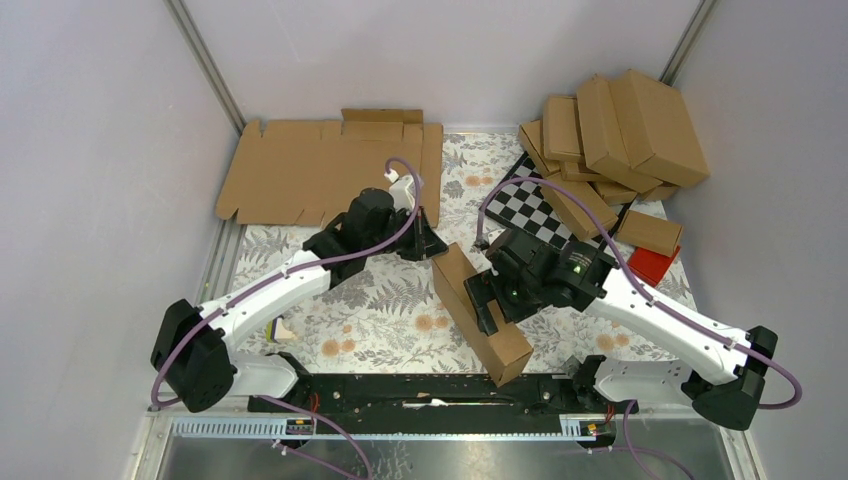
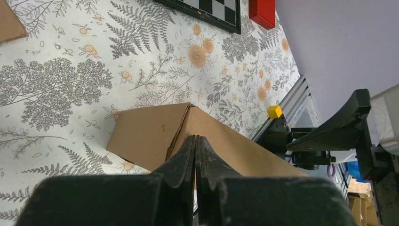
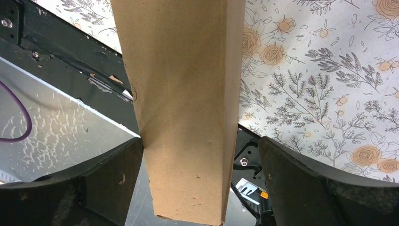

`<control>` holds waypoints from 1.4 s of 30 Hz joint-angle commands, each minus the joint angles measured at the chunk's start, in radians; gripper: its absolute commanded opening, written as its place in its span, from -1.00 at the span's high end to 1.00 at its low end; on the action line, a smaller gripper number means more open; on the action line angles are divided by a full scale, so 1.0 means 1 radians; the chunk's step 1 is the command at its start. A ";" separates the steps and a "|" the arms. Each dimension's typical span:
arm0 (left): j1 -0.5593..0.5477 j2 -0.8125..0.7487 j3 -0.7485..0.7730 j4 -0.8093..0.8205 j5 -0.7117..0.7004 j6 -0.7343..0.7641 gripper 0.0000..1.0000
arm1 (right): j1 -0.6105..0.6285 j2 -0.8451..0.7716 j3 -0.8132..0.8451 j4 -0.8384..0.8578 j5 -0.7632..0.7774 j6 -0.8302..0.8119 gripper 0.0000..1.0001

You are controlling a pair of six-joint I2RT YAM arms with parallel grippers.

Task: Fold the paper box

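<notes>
- Paper box [image 1: 505,350], folded into a long brown carton, is held over the middle of the flowered table [image 1: 390,310]. In the top view its long axis runs from about 11 o'clock to 5 o'clock, and its near end reaches over the black rail at the table's front edge.
- Right gripper [image 3: 200,155] straddles the box across its narrow width, jaws spread wide. The wrist view shows one jaw close against the cardboard and a clear gap at the other, so nothing is clamped.
- Left gripper [image 2: 195,140] has its jaws pressed together and holds the box's far end by its edge, up off the table. It sits at the box's far end, toward 11 o'clock, with its fingertips on that end.
- Right arm is in place to grip as well: the box is already between its jaws, and closing them across the short axis would take hold of it.
- Flat cardboard blank [image 1: 320,170], unfolded, lies at 11 o'clock on the table, just beyond the left gripper.
- Stack of folded cartons [image 1: 620,130] sits at 1 o'clock, beside a checkered board [image 1: 535,205] and a red block [image 1: 652,266].
- Judgement: this box looks finished, so the likely next concern is moving it aside toward that stack.
</notes>
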 commanded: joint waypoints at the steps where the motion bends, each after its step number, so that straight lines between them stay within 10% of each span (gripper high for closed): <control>1: 0.014 -0.008 -0.096 0.140 0.055 -0.041 0.94 | 0.007 -0.010 -0.011 -0.018 0.004 -0.007 -0.99; 19: 0.022 -0.069 0.018 0.045 0.030 -0.011 0.95 | 0.008 0.012 0.123 -0.073 0.049 -0.032 -0.99; 30: 0.024 -0.056 -0.236 0.258 0.044 -0.096 1.00 | 0.008 0.030 0.118 -0.063 0.013 -0.017 -0.99; 42: 0.024 -0.124 -0.054 0.064 0.009 -0.023 1.00 | 0.038 0.080 0.121 -0.060 0.040 0.005 -0.99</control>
